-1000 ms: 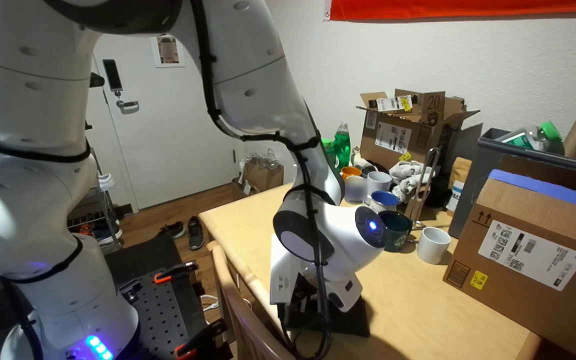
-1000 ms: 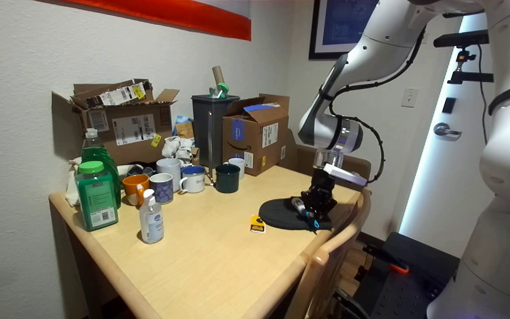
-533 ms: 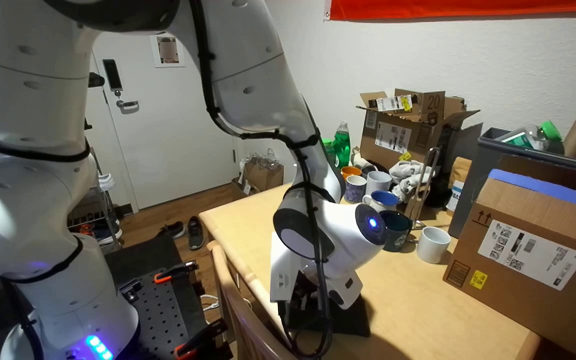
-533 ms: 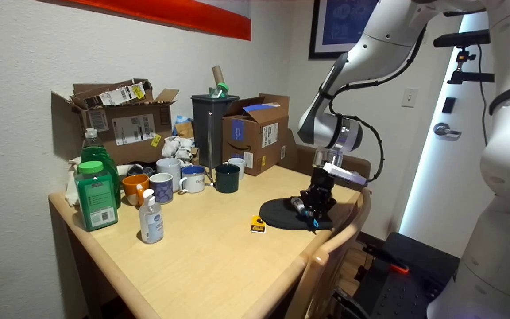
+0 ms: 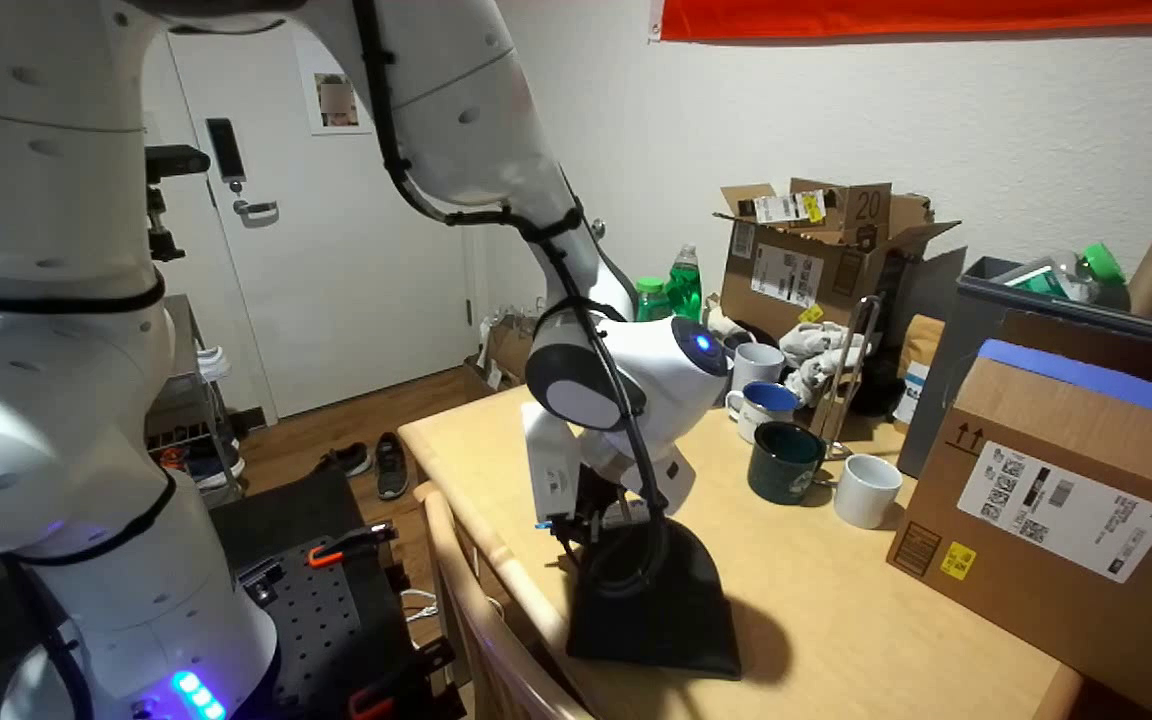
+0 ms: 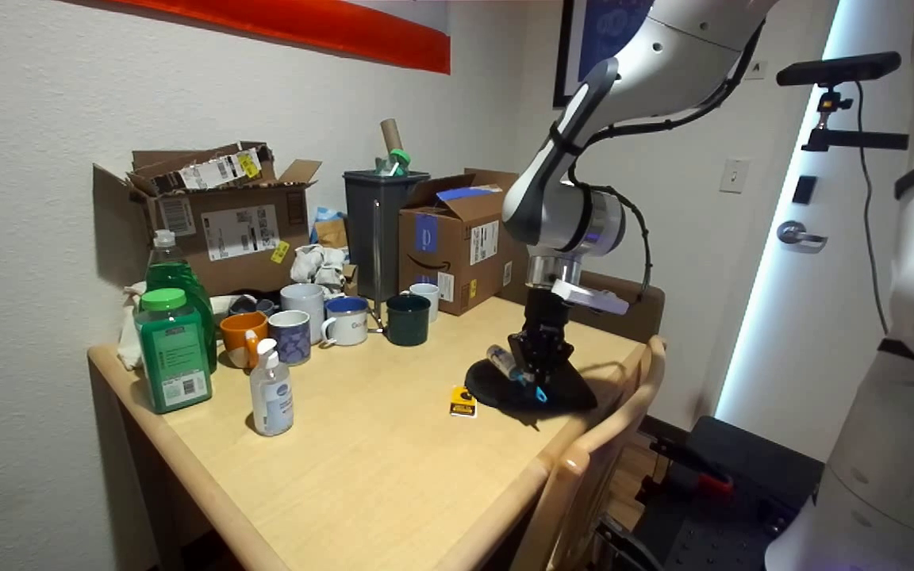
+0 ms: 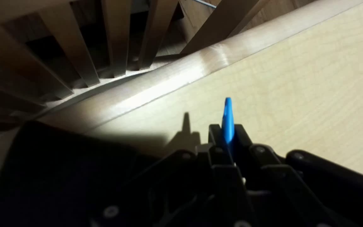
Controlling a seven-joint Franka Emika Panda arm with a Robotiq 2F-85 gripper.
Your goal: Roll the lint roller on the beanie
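The lint roller [image 6: 502,362], with a pale barrel and blue handle, is held tilted in my gripper [image 6: 532,379]. In the wrist view its blue handle [image 7: 228,123] sticks out past the fingertips of my gripper [image 7: 227,134], shut on it. A small bit of blue also shows beside the hand in an exterior view. The black beanie [image 5: 651,625] lies flat near the table edge; in the wrist view the dark beanie [image 7: 58,176] fills the lower left. Gripper and roller hang over the beanie's far part. Whether the barrel touches the fabric I cannot tell.
A yellow card [image 6: 462,401] lies beside the beanie. A chair [image 6: 624,412] stands against the table edge. Several mugs, including a dark green one [image 5: 784,462], a sanitizer bottle [image 6: 272,388] and a large cardboard box [image 5: 1066,530] are on the table.
Within the last half second my arm has risen and swung away from the chair side, carrying the lint roller along. More of the beanie is uncovered; it stays in place.
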